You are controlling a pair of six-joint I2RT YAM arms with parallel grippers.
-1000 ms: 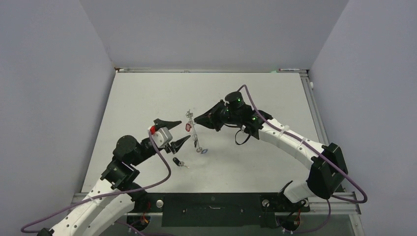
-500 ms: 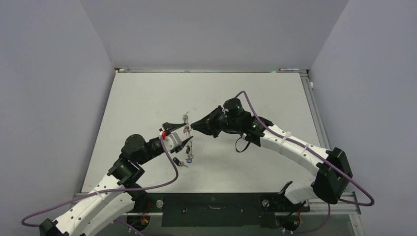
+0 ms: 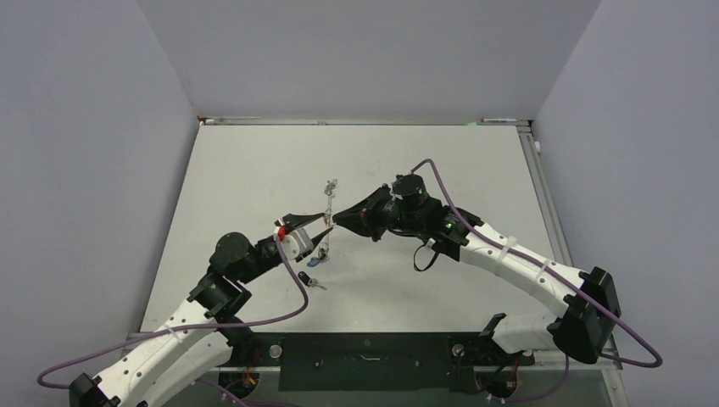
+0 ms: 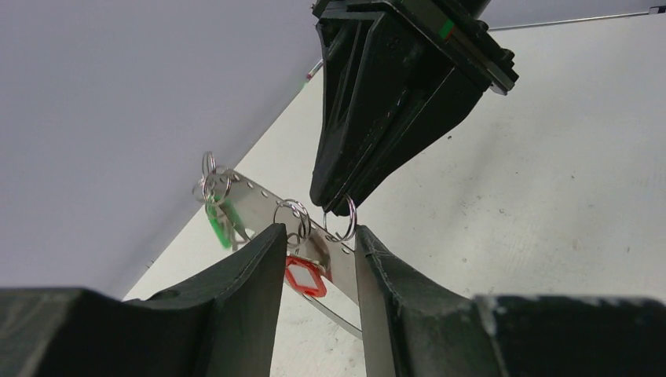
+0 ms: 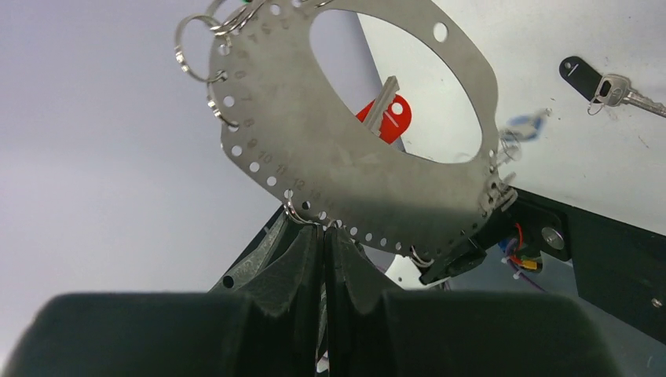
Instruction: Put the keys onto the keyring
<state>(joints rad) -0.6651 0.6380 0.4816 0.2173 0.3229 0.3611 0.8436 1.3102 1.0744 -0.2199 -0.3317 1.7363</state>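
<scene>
Nearest your arm bases, one black-headed key point(image 3: 306, 279) lies loose on the white table point(image 3: 246, 170), off the keyring, with its silver blade pointing away from the head. The right wrist camera shows it flat on the surface, well apart from everything held in the air.

Just beyond it, your left gripper point(image 3: 322, 225) reaches in from the left. Its fingers point(image 4: 251, 290) are parted and the keyring point(image 5: 271, 129) lies just beyond their tips.

Now the keyring itself: a flat grey metal loop with small holes punched around its band, held off the table between the two grippers, standing roughly on edge in the overhead view. A red tag point(image 4: 305, 276) hangs just beyond your left fingertips, and a green tag point(image 4: 218, 225) dangles at the far end among small split rings. A blue tag point(image 5: 525, 126) shows blurred past the ring's near end.

Farther on, your right gripper point(image 3: 337, 218) comes in from the right. Its fingers are clenched together on a small split ring point(image 4: 342, 224) at the keyring's rim.
</scene>
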